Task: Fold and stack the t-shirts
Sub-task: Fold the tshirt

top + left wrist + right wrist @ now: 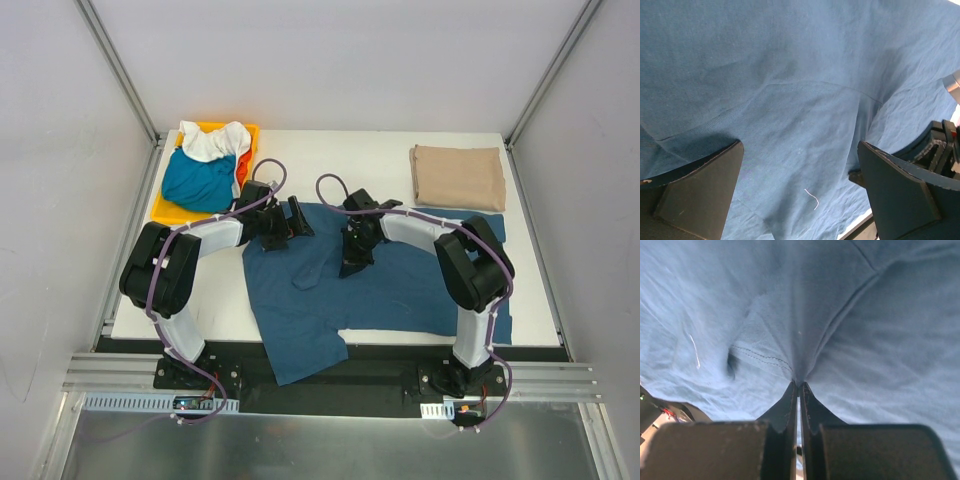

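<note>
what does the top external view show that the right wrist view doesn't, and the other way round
Only the top external view: the folded beige t-shirt at the far right, the yellow tray holding a teal t-shirt, a white t-shirt and an orange-red t-shirt, and the left gripper. Only the right wrist view: the pinch up close, with the right gripper shut on a raised fold beside a stitched hem. Both: the navy t-shirt and the right gripper on it.
</note>
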`<state>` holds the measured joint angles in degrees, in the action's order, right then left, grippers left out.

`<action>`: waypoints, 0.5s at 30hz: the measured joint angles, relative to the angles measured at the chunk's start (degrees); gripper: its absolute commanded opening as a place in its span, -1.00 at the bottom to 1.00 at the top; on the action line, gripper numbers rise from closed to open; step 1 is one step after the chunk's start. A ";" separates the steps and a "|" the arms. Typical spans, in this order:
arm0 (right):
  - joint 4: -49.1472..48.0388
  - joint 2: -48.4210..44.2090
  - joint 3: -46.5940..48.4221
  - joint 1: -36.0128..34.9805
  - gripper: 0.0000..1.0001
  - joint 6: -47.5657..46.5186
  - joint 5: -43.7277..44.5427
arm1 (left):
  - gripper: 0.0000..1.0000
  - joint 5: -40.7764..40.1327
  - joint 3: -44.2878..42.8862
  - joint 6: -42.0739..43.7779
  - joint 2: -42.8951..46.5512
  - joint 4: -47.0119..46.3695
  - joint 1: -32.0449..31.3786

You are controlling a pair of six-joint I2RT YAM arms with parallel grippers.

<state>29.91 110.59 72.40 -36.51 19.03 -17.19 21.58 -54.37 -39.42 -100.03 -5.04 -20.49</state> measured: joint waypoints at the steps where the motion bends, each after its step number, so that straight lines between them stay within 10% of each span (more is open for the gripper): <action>1: 0.72 -0.28 0.02 0.00 -0.98 0.00 -0.02 | 0.99 -0.02 0.00 0.00 -0.02 -0.09 0.07; 15: 8.35 -2.64 0.59 0.04 -0.90 -0.90 4.00 | 0.99 0.02 0.11 0.17 -0.02 -0.20 0.37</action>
<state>38.26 107.94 72.99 -36.47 18.13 -13.19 21.61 -54.26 -39.24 -100.05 -5.23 -20.12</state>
